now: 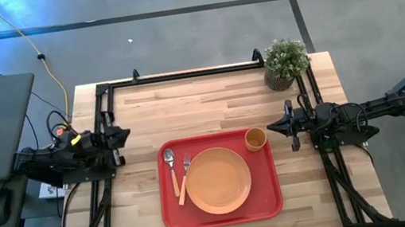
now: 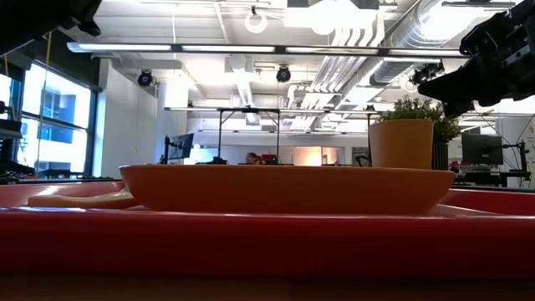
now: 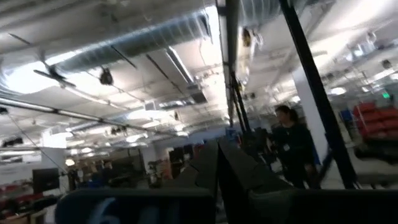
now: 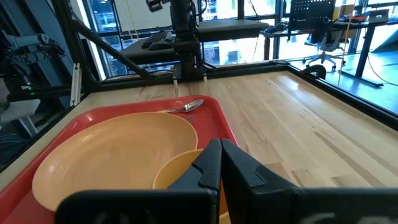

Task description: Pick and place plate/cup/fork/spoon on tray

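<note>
Red tray (image 1: pixel 172 219) carries plate (image 1: pixel 218 179), cup (image 1: pixel 255 138), fork (image 1: pixel 185 177), spoon (image 1: pixel 171 165); right gripper (image 1: pixel 272 127), pressed together, sits empty at three o'clock. I judge placing finished; next I park.

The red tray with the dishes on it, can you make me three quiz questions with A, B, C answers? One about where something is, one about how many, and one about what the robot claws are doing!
1. Where is the cup?
A. On the bare table beside the plant
B. In a corner of the tray, on the right arm's side
C. On top of the plate

2. How many things lie on the tray?
A. Two
B. Three
C. Four

3. What are the claws doing?
A. Both shut, holding nothing
B. The left claw holds the fork
C. The right claw holds the cup

Answers:
1 B: the high view shows the cup in the tray's corner, beside the plate.
2 C: plate, cup, fork and spoon.
3 A: the left claw and the right claw sit off the tray, fingers together, empty.
</note>
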Action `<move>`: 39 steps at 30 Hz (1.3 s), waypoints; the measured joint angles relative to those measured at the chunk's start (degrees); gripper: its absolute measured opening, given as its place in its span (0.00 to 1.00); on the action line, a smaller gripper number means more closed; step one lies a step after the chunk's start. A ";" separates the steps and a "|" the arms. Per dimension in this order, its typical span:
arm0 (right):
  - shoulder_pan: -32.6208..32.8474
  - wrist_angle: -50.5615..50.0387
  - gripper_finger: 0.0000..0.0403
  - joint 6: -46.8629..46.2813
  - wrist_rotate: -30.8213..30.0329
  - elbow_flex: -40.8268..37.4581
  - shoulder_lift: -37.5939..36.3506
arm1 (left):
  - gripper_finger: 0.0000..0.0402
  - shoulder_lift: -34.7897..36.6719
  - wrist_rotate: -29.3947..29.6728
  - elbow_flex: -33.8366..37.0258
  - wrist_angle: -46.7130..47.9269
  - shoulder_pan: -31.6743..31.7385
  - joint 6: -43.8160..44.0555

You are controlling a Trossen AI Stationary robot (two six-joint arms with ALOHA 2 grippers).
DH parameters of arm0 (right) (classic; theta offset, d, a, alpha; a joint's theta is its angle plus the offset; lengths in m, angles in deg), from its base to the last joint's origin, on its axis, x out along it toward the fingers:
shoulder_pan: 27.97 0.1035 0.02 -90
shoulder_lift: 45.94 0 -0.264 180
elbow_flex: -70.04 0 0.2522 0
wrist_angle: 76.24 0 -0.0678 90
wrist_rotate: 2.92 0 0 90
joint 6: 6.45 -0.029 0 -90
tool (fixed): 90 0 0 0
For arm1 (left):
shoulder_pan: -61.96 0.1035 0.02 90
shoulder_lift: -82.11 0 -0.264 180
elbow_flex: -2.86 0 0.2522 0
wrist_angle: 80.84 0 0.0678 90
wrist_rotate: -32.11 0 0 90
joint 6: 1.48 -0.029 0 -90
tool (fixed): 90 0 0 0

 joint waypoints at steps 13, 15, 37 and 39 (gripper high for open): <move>0.00 0.00 0.00 0.00 0.00 0.00 0.00 | 0.00 -0.02 3.09 0.00 21.21 1.07 -1.08; 0.00 0.00 0.00 0.00 0.00 0.00 -0.02 | 0.00 -0.04 3.35 0.00 21.68 1.09 0.69; -0.01 -0.01 0.00 0.00 -0.02 0.00 0.00 | 0.00 -1.57 3.01 0.07 30.69 1.09 3.18; 0.00 -0.02 0.00 0.00 -0.02 0.00 0.00 | 0.00 -1.55 3.00 0.07 30.70 1.09 3.14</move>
